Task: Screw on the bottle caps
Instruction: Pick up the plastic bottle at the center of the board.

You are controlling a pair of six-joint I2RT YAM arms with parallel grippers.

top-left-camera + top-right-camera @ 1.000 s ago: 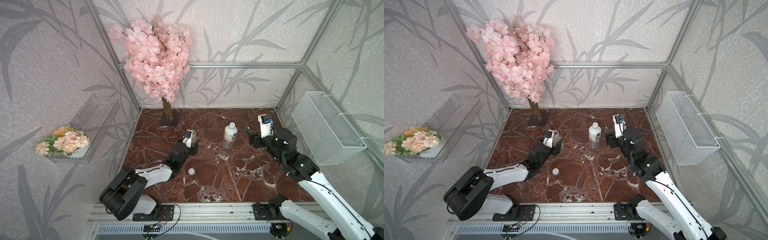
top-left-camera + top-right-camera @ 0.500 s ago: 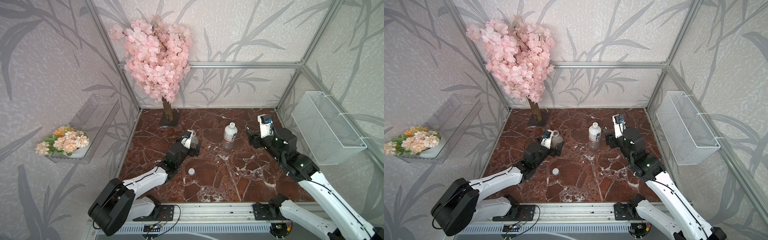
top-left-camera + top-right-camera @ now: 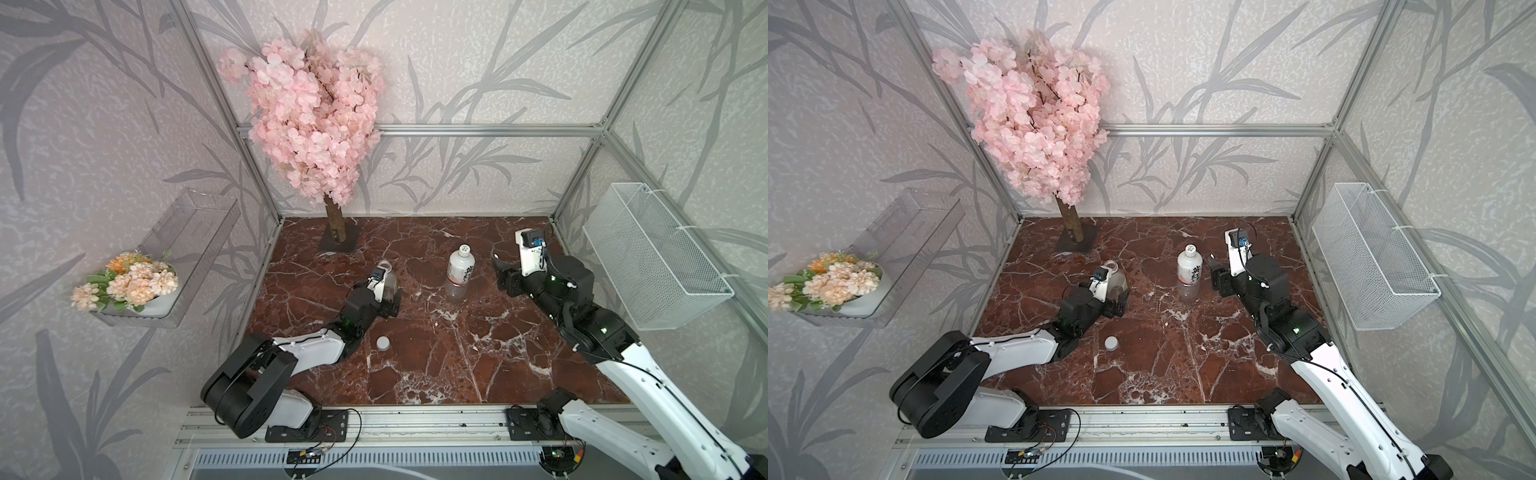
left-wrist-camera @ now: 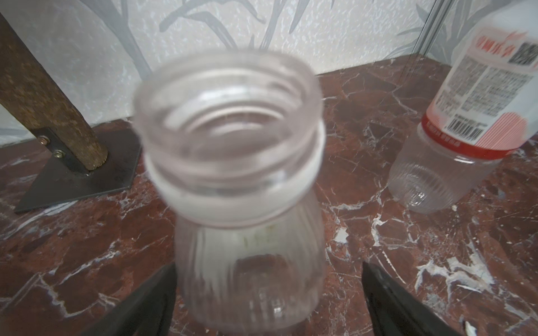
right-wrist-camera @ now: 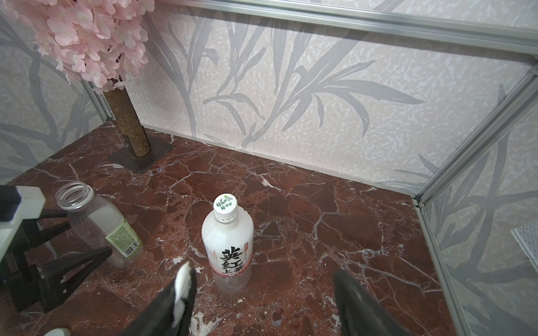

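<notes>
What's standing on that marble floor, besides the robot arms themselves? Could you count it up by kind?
Bottles: 2 (clear bottle, white-wrapped bottle)
Caps: 2 (loose cap on the marble, printed cap on the white-wrapped bottle)
Trees: 1 (pink blossom tree)
Total: 5

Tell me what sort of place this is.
Likely a staged robot test booth: left arm and right arm on a rail, wallpapered panels in a metal frame, a fake blossom tree.
</notes>
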